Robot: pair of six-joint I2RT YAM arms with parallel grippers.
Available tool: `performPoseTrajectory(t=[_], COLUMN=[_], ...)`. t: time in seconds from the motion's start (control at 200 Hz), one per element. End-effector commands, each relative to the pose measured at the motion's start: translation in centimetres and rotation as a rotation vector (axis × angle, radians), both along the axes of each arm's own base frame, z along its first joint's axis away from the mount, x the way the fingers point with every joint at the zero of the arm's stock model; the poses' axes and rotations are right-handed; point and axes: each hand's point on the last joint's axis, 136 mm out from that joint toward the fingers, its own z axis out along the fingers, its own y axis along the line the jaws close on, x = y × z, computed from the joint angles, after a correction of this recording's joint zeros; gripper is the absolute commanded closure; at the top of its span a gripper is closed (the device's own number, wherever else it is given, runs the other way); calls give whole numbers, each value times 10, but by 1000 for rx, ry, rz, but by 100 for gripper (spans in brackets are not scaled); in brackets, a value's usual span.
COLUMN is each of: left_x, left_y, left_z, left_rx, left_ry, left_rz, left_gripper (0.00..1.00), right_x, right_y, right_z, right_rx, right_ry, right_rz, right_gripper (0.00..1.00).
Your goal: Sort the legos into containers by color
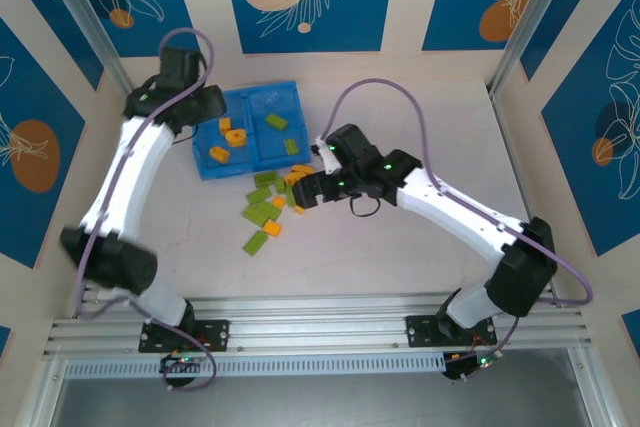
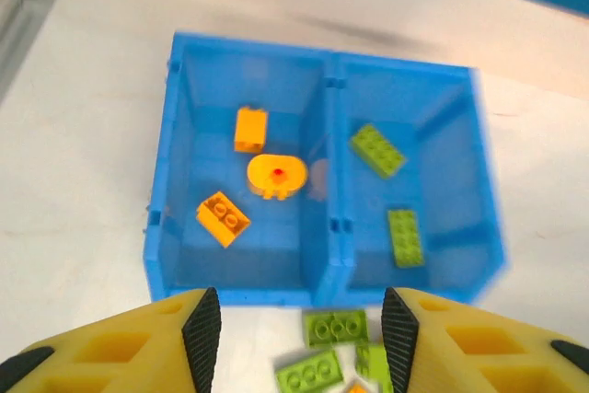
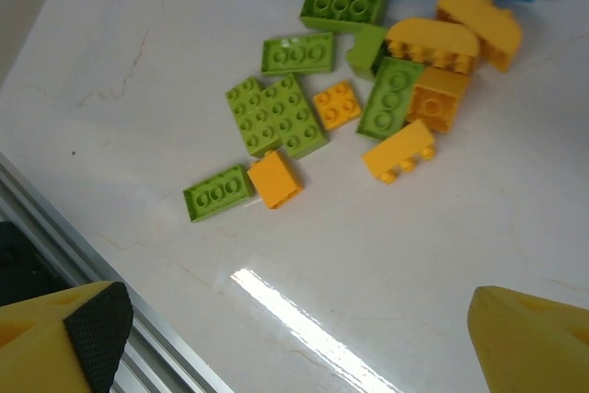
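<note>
Top external view puts the tray (image 1: pixel 262 99) upper left of centre on the counter (image 1: pixel 400 247), with the loose legos (image 1: pixel 266 211) scattered just below its lower edge. In the left wrist view its long axis runs left to right. Three orange pieces (image 2: pixel 276 175) lie in the left compartment and two green bricks (image 2: pixel 405 236) in the right, so the sort looks partly done, with about a dozen left outside.

The right gripper gapes wide, the left is about half open, and both carry nothing. The left gripper (image 2: pixel 300 330) hangs over the tray's upper left corner and the right gripper (image 3: pixel 296 324) above the pile.

A fresh pick seems due. The green brick (image 3: pixel 217 193) at the pile's lower left, touching an orange square (image 3: pixel 274 179), looks easiest. It lies hollow side up, long axis lower left to upper right, so the jaws should close across its width.
</note>
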Motion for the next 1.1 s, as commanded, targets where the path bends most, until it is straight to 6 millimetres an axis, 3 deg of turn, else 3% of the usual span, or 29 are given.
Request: performPoseTrajectory(t=[0.0, 0.09, 0.185, 0.345, 0.455, 0.525, 0.675, 0.82, 0.97, 1.095], left_x=[-56, -97, -136, -201, -249, -259, -280, -276, -281, -285], left_y=[-6, -1, 2, -15, -34, -36, -46, -43, -41, -37], left_z=[-3, 3, 1, -29, -50, -54, -44, -28, -31, -35], left_rx=[190, 278, 363, 402, 355, 302, 192, 122, 56, 67], left_ry=[19, -43, -96, -83, -71, -74, -133, -183, -164, -177], left_rz=[-242, -361, -489, -809, -1063, -1043, -1064, -939, -882, -864], left_gripper=[47, 45, 44, 36, 29, 27, 20, 7, 3, 0], right_x=[-15, -25, -25, -18, -29, -42, -57, -59, -50, -47], right_y=[24, 45, 50, 66, 71, 82, 102, 116, 131, 120], right_z=[-13, -33, -57, -89, -112, -123, -150, -161, -171, -188], right_rx=[-82, -146, -202, -120, -146, -153, -190, -264, -283, -406], right_ry=[17, 53, 186, 351, 441, 482, 549, 532, 507, 450], right_rz=[82, 110, -20, -314, -487, -555, -684, -754, -799, -847], right_gripper=[5, 5, 4, 4, 4, 2, 0, 2, 8, 22])
